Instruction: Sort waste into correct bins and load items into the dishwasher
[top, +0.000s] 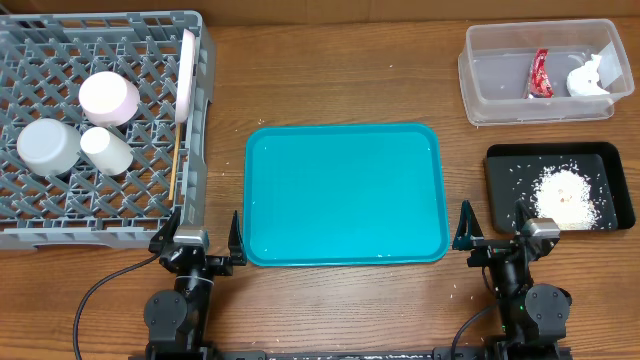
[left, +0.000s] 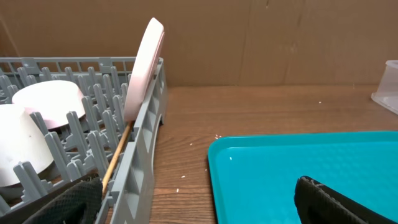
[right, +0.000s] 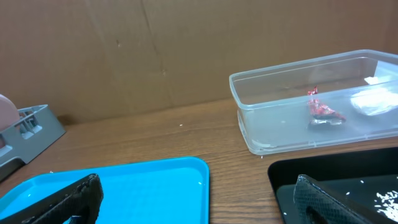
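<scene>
While stationed at the near table edge, stand wide open and empty: left gripper (top: 205, 228) and right gripper (top: 492, 225). Left jaws spread fully, one finger beside the near right corner of the grey dish rack (top: 140, 205), the other over the near left corner of the teal tray (top: 345, 195); nothing between them. Right jaws equally wide, straddling the gap between the teal tray's near right corner and the black tray (top: 505, 180); nothing gripped.

At far left, dish rack loaded: white plate (top: 186, 75) on edge against the right wall, chopsticks (top: 176, 165) lying just nearward along the same wall, white bowl (top: 109, 97) and larger pale bowl (top: 47, 146) upturned on the lattice, small cup (top: 105, 148) just right of the white bowl.

At far right, clear tub (top: 495, 80) containing red wrapper (top: 541, 73) and white napkin (top: 590, 78) side by side. Just near of it, black tray carrying a heap of rice crumbs (top: 565, 197) at its middle, scattered grains around. At centre, teal tray, between rack and bins.
</scene>
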